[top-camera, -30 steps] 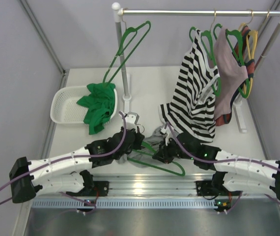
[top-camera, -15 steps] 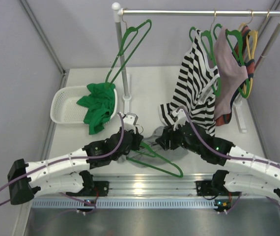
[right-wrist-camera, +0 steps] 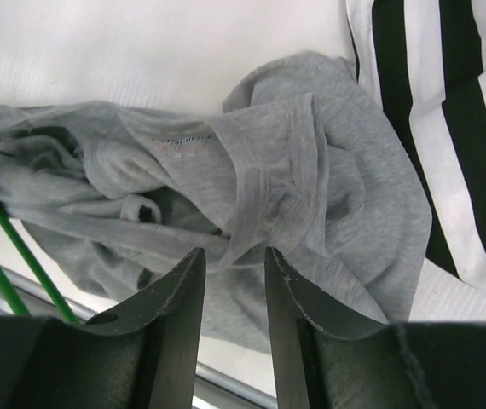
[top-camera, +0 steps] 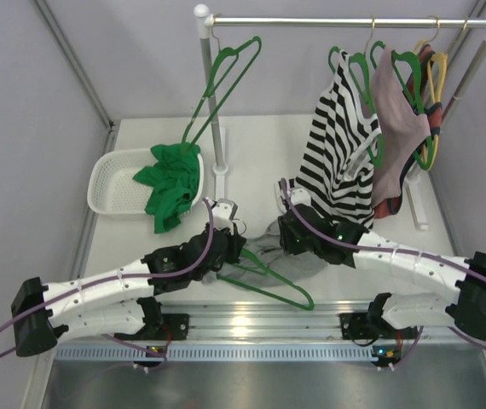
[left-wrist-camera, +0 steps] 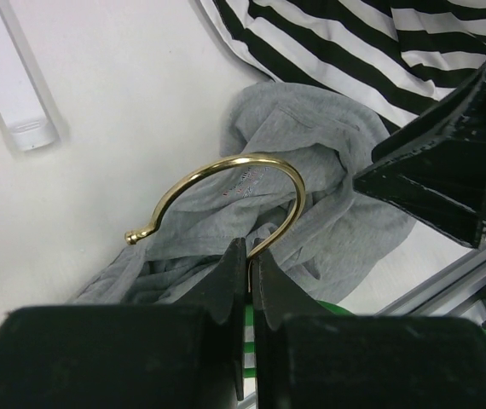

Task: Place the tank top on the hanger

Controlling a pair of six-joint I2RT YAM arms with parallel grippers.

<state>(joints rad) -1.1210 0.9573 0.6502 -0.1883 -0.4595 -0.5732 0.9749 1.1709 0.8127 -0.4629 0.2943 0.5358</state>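
Observation:
The light-grey tank top point(right-wrist-camera: 311, 187) lies crumpled on the table between my two grippers, also seen as the tank top point(top-camera: 304, 266) from above. My left gripper point(left-wrist-camera: 249, 256) is shut on the base of the gold hook point(left-wrist-camera: 226, 170) of the green hanger point(top-camera: 269, 290), which lies low over the table's near edge. From above, the left gripper point(top-camera: 239, 245) sits at the tank top's left side. My right gripper point(right-wrist-camera: 234, 256) hovers just over the grey fabric, jaws a little apart with nothing clamped between them. In the top view, the right gripper point(top-camera: 284, 243) is close to the left one.
A black-and-white striped top point(top-camera: 341, 162) hangs from the rail point(top-camera: 345, 21), its hem reaching the table beside the tank top. More garments and hangers point(top-camera: 413, 94) hang at the right. A white basket point(top-camera: 111, 175) with a green garment point(top-camera: 170, 183) stands at the left.
My right arm has drawn back from the hanger's shoulder and swung over the tank top, its jaws parted. The left gripper keeps hold of the hook; the hanger shifted slightly.

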